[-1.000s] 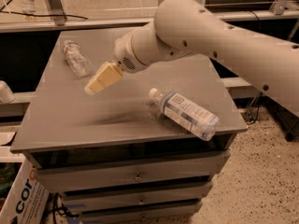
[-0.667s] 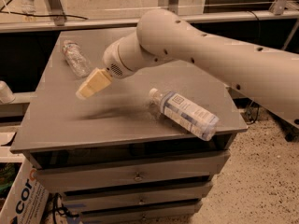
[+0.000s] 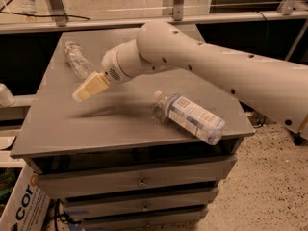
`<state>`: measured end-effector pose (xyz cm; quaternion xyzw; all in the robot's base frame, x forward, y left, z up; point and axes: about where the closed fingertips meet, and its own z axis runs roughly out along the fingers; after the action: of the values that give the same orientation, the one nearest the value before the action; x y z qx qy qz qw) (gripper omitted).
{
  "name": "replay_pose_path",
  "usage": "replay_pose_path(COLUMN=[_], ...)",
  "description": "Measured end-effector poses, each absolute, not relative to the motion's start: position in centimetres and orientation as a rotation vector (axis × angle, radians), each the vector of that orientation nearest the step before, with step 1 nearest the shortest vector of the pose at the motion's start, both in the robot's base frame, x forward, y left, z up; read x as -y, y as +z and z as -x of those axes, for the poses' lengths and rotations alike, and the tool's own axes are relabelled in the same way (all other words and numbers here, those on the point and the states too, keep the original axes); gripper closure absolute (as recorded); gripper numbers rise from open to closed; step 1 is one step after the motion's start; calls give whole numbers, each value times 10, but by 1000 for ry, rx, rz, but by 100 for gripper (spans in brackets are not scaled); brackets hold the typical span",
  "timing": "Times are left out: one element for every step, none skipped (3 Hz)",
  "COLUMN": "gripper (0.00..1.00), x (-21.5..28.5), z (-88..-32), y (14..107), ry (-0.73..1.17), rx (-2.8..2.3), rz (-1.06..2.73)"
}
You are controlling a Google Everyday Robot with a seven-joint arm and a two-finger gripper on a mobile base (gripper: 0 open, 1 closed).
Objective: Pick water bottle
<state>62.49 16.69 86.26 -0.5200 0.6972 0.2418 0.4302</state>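
Against the moment before, we see the gripper [image 3: 83, 92] a little further toward the left side of the cabinet top [image 3: 120, 125], with the arm [image 3: 216, 71] stretched further across it. Both bottles lie where they lay.

Starting left of the cabinet top, a cardboard box [image 3: 19, 211] with printed letters stands on the floor below its front left corner. The water bottle [image 3: 77, 59], small, clear and crinkled, lies on its side near the back left corner of the cabinet top. The gripper hangs above the left half of the cabinet top, just in front of the water bottle and apart from it, pointing down and to the left. Its shadow falls on the grey surface beneath. We cannot tell whether the gripper is spread or pressed together.

Toward the right front corner of the cabinet top lies a larger bottle [image 3: 192, 117] with a white-and-blue label, its white cap pointing to the middle. Drawers [image 3: 139, 182] sit under the top. A metal rail [image 3: 144, 21] runs behind the cabinet top, and a speckled floor [image 3: 269, 177] shows to its right.
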Motion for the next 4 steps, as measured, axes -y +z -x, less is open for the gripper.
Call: replay_pose_path(gripper=[0, 0, 0, 0], x=[-168, -169, -170, -180], z=[-632, -650, -669, -685], y=[858, 849, 846, 847], ry=[619, 654, 685, 715], rx=[-1717, -1682, -1638, -1600], rz=[1241, 1139, 1043, 971])
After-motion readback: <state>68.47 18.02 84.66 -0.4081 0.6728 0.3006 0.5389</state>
